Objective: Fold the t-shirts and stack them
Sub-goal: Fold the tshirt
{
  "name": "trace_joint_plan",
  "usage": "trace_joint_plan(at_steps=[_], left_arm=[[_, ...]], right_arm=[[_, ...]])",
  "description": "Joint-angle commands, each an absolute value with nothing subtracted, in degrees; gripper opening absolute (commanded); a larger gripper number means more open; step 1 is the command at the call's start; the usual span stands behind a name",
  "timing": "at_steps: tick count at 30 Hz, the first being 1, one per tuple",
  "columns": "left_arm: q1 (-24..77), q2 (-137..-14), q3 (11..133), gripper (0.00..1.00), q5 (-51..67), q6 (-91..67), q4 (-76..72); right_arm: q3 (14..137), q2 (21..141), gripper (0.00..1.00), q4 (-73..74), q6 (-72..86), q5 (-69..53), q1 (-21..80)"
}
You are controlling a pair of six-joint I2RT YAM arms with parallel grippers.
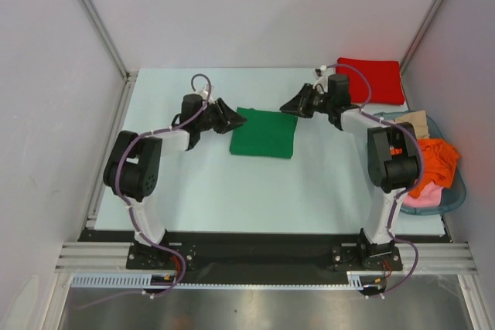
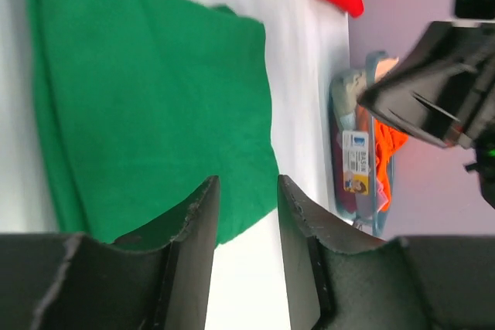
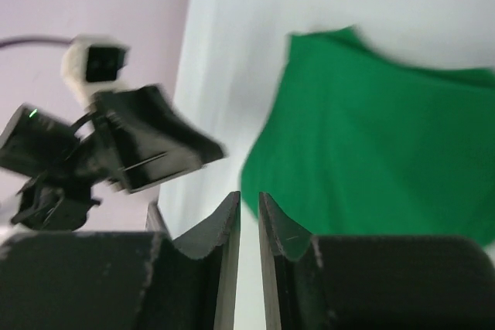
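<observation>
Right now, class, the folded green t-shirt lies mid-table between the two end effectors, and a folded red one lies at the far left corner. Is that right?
Not quite. The folded red t-shirt lies at the far right corner, as the top external view shows. The folded green t-shirt does lie mid-table between the left end effector and the right end effector.

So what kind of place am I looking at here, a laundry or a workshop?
More likely a robot test cell than a laundry: plain white panel walls box in a pale table, two small arms are bolted to a metal rail, and a folded green shirt lies between them.
</observation>
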State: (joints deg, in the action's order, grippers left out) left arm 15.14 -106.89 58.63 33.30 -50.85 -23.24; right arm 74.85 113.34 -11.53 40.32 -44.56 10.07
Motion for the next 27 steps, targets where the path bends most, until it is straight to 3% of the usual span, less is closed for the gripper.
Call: trace_joint_plan(at_steps=[1,6,12,19,23,27], left_arm=[[18.1,-107.3,54.9,0.41,34.4,-53.2,-28.4],[18.8,-112.6,53.5,0.40,33.8,-52.8,-30.9],[17.4,-113.7,54.3,0.38,29.3,-46.2,-21.8],[13.3,-104.0,51.7,0.39,27.2,-41.0,-14.5],[15.4,-99.1,52.6,0.39,27.6,-42.2,-12.8],[18.5,-101.2,54.9,0.40,28.7,-44.4,-15.1]], right_arm=[[69.5,112.1,0.20,-16.2,42.4,-45.7,14.7],[63.2,116.6,0.20,-30.2,50.3,-49.4,17.9],[57.1,121.3,0.18,-35.1,50.9,-51.1,14.8],[51.9,113.4,0.18,-23.3,41.2,-50.5,8.4],[53.7,105.9,0.19,-14.6,37.8,-48.0,10.3],[58.3,106.1,0.20,-17.3,42.1,-46.8,16.1]])
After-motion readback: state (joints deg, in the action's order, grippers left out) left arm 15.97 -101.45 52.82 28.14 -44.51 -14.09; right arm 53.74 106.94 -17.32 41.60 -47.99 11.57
